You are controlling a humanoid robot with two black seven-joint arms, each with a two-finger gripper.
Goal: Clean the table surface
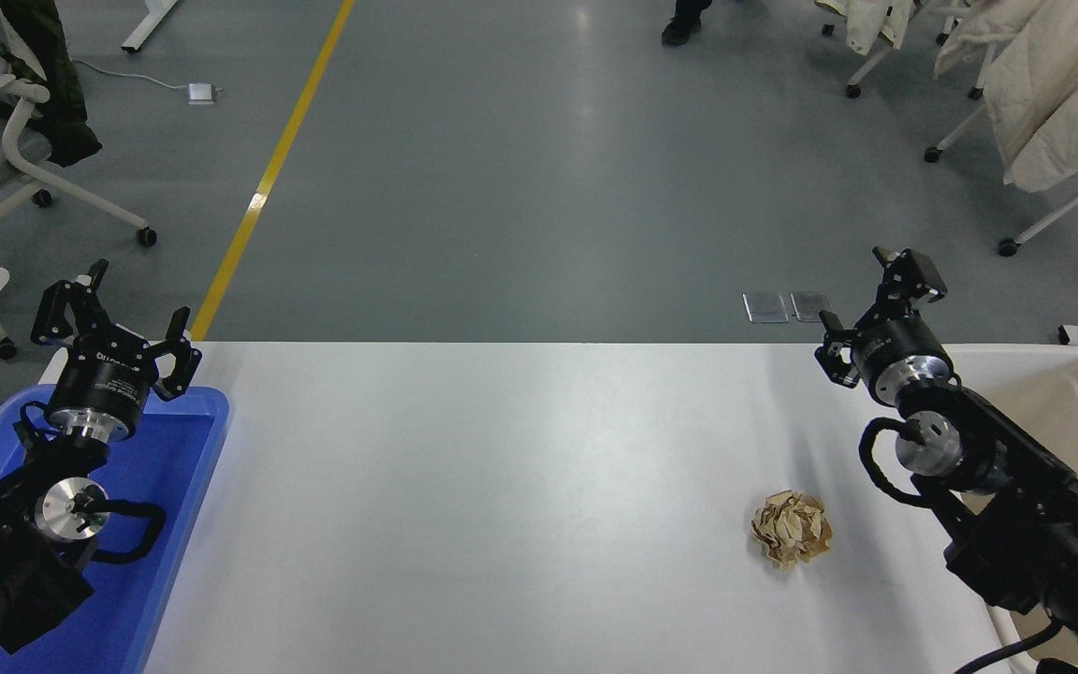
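The white table surface fills the lower half of the view. A crumpled ball of tan paper lies on it at the right, toward the near edge. My right gripper is open and empty, raised over the table's far right corner, well beyond the paper ball. Its arm comes in from the lower right, over the bin. My left gripper is open and empty, parked over the far end of the blue tray at the left.
A blue plastic tray lies at the table's left end. A cream-white bin stands off the table's right end, partly hidden by my right arm. Chairs with coats stand at the far right, and a person's shoe shows at the top.
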